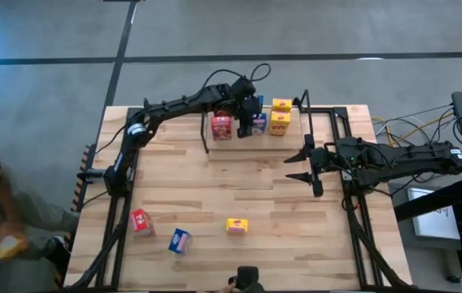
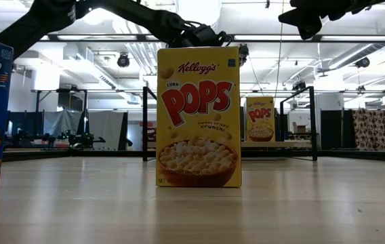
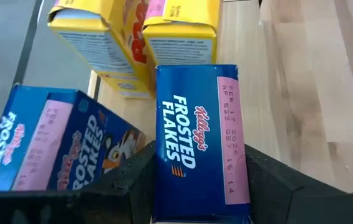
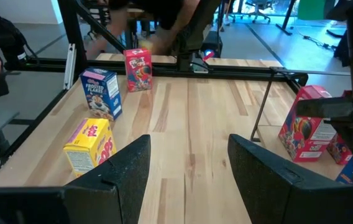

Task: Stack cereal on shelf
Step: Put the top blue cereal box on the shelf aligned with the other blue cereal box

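Yellow cereal box upright on desk near front edge; left claw grasping blue cereal box at shelf; right claw released, hovering mid-desk

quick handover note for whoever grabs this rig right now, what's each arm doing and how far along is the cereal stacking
Left end effector: at the shelf, closed on a blue cereal box, next to another blue box already there.
Right end effector: open, empty, waiting over the table's right side.
On the shelf: red boxes, the blue ones, yellow boxes.
Left on the table's front: one red box, one blue box, one yellow box.
Next, probably: release the held blue box, then fetch those three.
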Controlling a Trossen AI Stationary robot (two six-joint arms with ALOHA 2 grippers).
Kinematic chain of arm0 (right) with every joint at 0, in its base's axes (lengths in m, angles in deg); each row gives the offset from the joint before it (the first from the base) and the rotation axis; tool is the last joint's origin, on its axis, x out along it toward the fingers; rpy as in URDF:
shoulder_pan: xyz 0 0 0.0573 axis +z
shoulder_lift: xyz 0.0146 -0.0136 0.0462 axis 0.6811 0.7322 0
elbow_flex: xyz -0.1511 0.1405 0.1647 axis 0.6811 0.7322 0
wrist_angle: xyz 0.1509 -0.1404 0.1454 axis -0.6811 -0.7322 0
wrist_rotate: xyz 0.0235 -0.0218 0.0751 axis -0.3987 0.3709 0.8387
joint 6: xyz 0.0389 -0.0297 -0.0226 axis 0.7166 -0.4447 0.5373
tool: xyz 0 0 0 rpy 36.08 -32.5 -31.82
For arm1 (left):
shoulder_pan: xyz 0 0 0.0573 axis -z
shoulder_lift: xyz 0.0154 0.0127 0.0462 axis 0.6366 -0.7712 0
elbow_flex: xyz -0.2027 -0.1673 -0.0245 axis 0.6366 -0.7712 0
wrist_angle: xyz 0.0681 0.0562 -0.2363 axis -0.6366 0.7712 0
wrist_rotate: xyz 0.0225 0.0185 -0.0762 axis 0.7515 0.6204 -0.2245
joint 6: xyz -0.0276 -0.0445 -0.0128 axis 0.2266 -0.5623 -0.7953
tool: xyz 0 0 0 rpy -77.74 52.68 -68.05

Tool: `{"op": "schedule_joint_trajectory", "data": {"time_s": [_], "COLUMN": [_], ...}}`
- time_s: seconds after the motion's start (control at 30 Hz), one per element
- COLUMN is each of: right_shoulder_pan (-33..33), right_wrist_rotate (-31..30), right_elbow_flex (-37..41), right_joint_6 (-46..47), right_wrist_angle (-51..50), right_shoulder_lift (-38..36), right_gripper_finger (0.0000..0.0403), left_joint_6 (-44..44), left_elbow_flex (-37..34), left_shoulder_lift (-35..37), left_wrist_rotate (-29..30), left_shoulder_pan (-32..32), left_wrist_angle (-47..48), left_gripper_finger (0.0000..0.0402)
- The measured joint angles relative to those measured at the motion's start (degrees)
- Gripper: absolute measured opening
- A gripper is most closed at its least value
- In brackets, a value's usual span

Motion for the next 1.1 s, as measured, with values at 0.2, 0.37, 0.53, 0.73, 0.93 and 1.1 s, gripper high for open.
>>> {"op": "schedule_joint_trajectory", "data": {"time_s": [0.2, 0.37, 0.53, 0.73, 0.93, 1.1], "right_shoulder_pan": [0.00, 0.00, 0.00, 0.00, 0.00, 0.00], "right_wrist_rotate": [-0.01, -0.01, -0.01, -0.01, -0.03, -0.18], "right_elbow_flex": [0.00, 0.00, 0.00, 0.00, 0.00, 0.00], "right_joint_6": [0.23, 0.22, 0.72, 0.81, 1.05, 1.59], "right_wrist_angle": [0.01, 0.03, 0.04, 0.05, 0.05, 0.33], "right_shoulder_lift": [0.00, 0.00, 0.00, 0.00, 0.00, 0.00], "right_gripper_finger": [0.0206, 0.0206, 0.0206, 0.0206, 0.0206, 0.0206], "left_joint_6": [-0.20, 0.93, 1.31, 1.31, 1.83, 2.97], "left_elbow_flex": [0.55, 0.57, 0.57, 0.55, 0.55, 1.08], "left_shoulder_lift": [0.00, 0.00, 0.01, 0.02, 0.04, 0.81], "left_wrist_rotate": [2.67, 3.00, 3.00, 3.05, 3.15, 3.55], "left_shoulder_pan": [-0.49, -0.57, -0.57, -0.57, -0.52, -0.52], "left_wrist_angle": [1.53, 1.71, 2.52, 2.75, 2.80, 4.83], "left_gripper_finger": [0.0178, 0.0178, 0.0181, 0.0211, 0.0244, 0.0253]}}
